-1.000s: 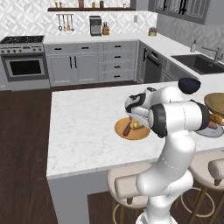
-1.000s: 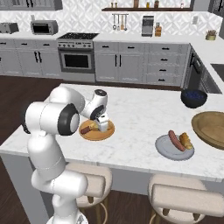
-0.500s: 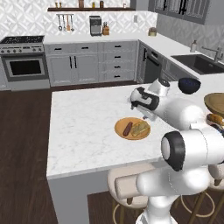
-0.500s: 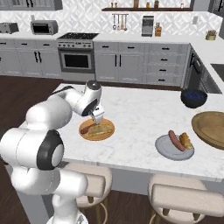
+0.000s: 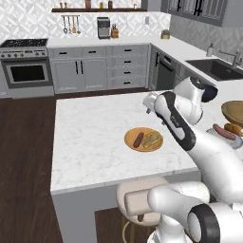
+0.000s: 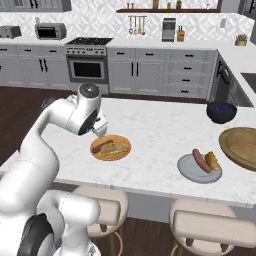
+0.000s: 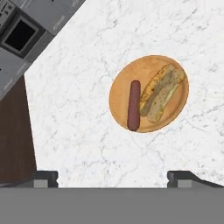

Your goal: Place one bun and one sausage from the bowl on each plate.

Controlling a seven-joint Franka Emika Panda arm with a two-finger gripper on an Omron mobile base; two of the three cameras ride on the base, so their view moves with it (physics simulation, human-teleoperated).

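Plates come first: in the left base view the orange-brown plate [image 5: 143,139] lies on the marble island counter [image 5: 95,137] toward its near edge, carrying a dark sausage [image 5: 138,139] on its left half and a bun [image 5: 152,139] touching it on the right. The grey plate [image 5: 232,137] shows partly behind the arm at the counter's right end, with a sausage and a bun on it. The wooden bowl [image 5: 233,112] sits just beyond it, cut by the picture's right edge. The gripper [image 5: 149,105] hangs above the counter, behind the orange-brown plate and apart from it; its fingers are too small here to judge.

From the right base view the orange-brown plate [image 6: 110,147] lies near the counter's front edge, left of centre. The gripper [image 6: 99,130] hovers just above its far left rim, holding nothing. The grey plate [image 6: 199,167] sits well to the right with its own red sausage [image 6: 199,160] and small bun [image 6: 212,160] side by side. The wooden bowl [image 6: 242,146] rests at the right edge of the counter, and a dark blue bowl [image 6: 221,112] stands behind it.

The hand view looks straight down on the orange-brown plate [image 7: 148,93], sausage [image 7: 134,110] beside bun [image 7: 162,92]. The two fingertips [image 7: 46,177] stand far apart, spread wide with only bare marble between them.
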